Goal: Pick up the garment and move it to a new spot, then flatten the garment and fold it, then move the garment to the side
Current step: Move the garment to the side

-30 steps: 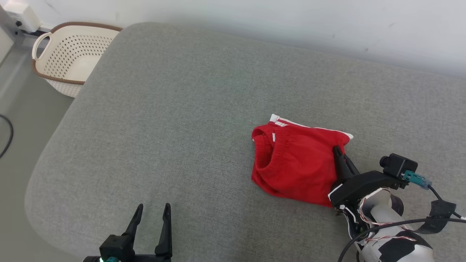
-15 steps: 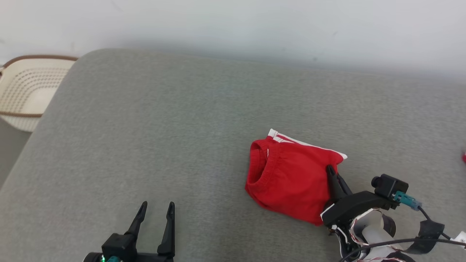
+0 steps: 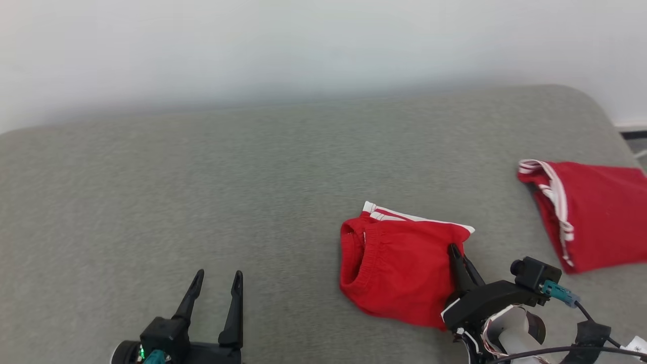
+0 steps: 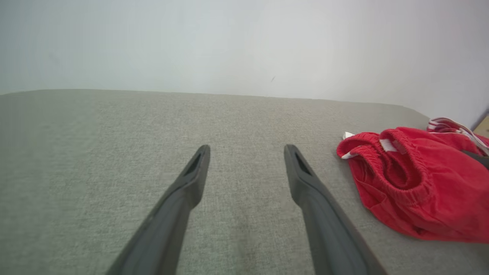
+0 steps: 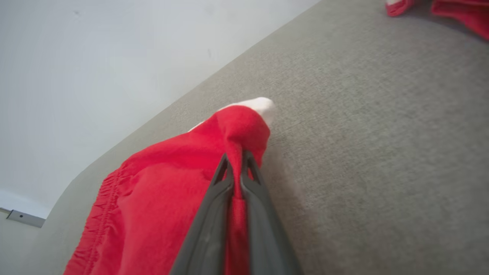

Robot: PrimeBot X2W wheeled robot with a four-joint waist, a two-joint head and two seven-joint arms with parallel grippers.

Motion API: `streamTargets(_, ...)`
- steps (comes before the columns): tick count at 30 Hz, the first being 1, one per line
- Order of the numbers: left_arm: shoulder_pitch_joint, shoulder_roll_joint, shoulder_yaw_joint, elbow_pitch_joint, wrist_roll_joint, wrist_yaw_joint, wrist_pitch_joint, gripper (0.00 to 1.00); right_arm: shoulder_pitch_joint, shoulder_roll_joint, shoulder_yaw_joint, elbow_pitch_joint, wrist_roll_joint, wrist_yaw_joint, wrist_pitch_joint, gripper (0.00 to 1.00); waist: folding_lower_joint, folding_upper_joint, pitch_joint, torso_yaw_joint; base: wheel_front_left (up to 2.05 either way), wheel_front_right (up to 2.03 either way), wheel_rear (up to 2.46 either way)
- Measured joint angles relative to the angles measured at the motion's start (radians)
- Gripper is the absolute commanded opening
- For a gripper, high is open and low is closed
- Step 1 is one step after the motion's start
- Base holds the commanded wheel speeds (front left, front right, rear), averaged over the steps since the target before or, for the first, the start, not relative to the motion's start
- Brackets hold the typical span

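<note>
Red shorts lie folded on the grey cushion, and my right claw is clenched on them. Through the right wrist camera I see both dark fingers pressed together with a ridge of red cloth pinched between them. The grip is close to a corner of the shorts where a bit of white trim peeks out just beyond the fingertips. From the head camera, the bulk of the garment spreads out to the left of that claw, with the elastic waistband along its far left edge and a white-striped hem on the side beyond the tips. The cloth rests on the cushion; whether the pinched corner is lifted off it I cannot tell.

My left claw is released, its two fingers spread wide with bare cushion between them, holding nothing. The shorts sit well off to its right, apart from it, waistband turned toward it.

A second red garment with white stripes lies to the right of the right claw and farther out, apart from the shorts. Beyond both claws a pale wall rises behind the cushion's far edge.
</note>
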Motion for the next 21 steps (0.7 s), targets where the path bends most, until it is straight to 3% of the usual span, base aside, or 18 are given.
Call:
streamTargets(14, -0.035, 0.0, -0.002, -0.011, 0.031, -0.016, 0.0, 1.0, 0.008, 0.006, 0.011, -0.02, 0.005, 0.0, 0.0, 0.0, 0.0, 0.0, 0.012, -0.26, 0.0, 0.0, 0.0)
streamTargets(21, -0.048, -0.001, -0.013, -0.013, 0.037, -0.018, 0.0, 1.0, 0.011, -0.006, 0.019, -0.03, -0.007, 0.0, 0.0, 0.0, 0.0, 0.0, 0.029, -0.326, 0.0, 0.0, 0.0)
